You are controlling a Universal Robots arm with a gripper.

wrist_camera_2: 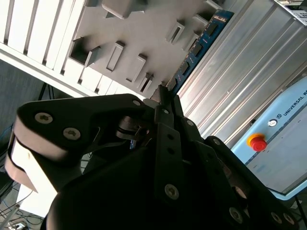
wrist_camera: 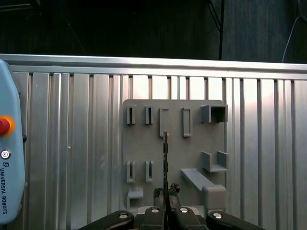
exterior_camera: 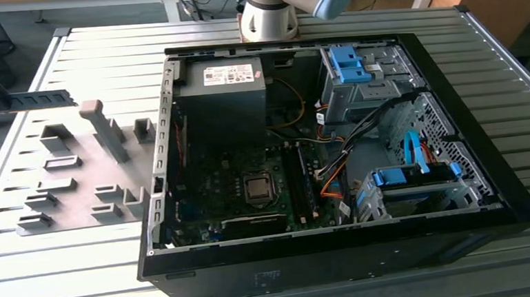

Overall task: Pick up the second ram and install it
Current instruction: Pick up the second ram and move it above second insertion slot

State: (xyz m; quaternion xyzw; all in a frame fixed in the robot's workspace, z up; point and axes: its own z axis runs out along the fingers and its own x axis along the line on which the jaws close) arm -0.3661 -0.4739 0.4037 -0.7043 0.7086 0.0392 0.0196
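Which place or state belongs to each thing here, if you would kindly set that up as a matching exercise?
Things:
1. second ram
2. grey fixture plate
3. stop button
4. power supply

Places or states:
A. inside the open computer case
B. red, on the pale blue pendant
C. clamped in the gripper
D. flat on the ribbed table, beside the case

Pairs: 1-C, 2-D, 3-B, 4-A.
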